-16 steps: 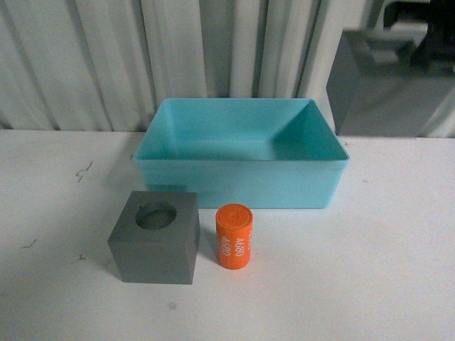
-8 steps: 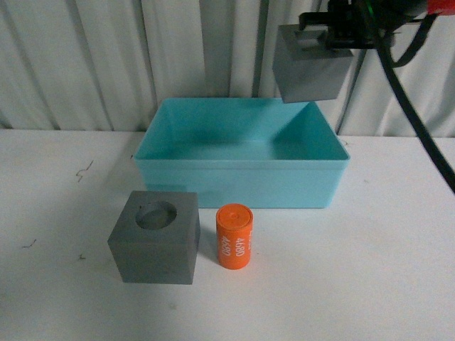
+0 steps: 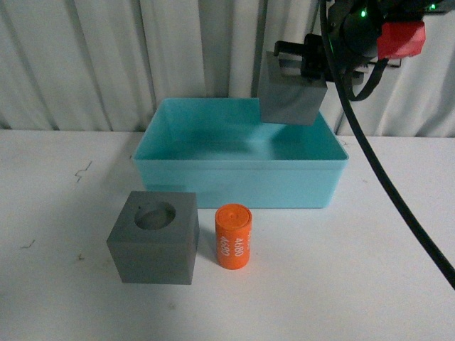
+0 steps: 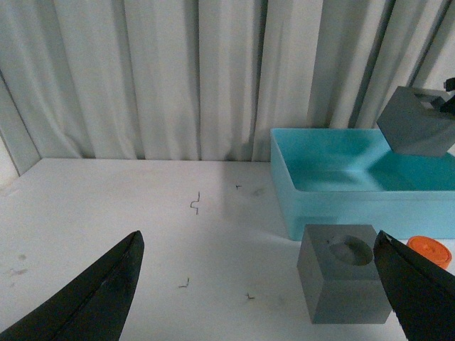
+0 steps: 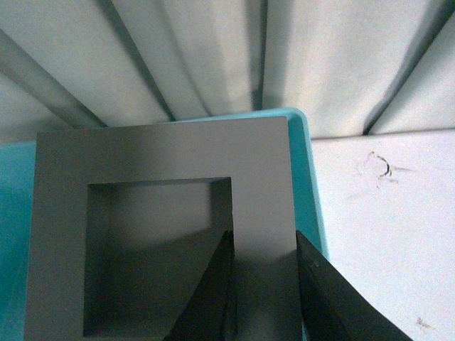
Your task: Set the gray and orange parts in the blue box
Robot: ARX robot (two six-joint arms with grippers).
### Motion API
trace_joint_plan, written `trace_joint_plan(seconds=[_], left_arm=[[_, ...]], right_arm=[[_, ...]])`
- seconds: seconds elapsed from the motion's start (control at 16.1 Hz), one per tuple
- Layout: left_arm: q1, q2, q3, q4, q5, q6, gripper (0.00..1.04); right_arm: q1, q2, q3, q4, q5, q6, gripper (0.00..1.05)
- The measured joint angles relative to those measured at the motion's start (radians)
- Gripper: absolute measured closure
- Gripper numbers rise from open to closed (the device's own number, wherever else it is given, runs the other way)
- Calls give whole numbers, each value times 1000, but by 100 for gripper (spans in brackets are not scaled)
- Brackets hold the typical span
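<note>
One gray cube [image 3: 153,238] and orange cylinder [image 3: 234,236] front the blue box [image 3: 234,186]; right gripper [image 3: 304,62] clamps second cube [image 3: 288,99] above.

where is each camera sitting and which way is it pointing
Front view: on the robot's body, facing the table and curtain; shows the right gripper holding the square-recess cube over the blue box.
Left wrist view: on the left arm, looking across the table; shows the open left gripper, with the round-recess cube ahead.
Right wrist view: on the right arm, looking along its fingers at the held cube.
Shared: all three show the held cube and the box.
</note>
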Motion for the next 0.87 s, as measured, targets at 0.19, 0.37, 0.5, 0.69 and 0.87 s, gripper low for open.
trace_joint_plan(seconds=[0.19,0.37,0.5,0.69,0.87], left_arm=[[0,0,0,0,-1,0,7],[0,0,0,0,0,0,7],[0,0,0,0,0,0,7],[0,0,0,0,0,0,7],[0,0,0,0,0,0,7]], right_arm=[[2,5,-15,2,5,36,86],[8,18,-15,-6,9,53,86],[7,32,-15,-18,21,58,86],[6,37,-15,-25,27,61,86],[5,43,-15,-29,33,61,86]])
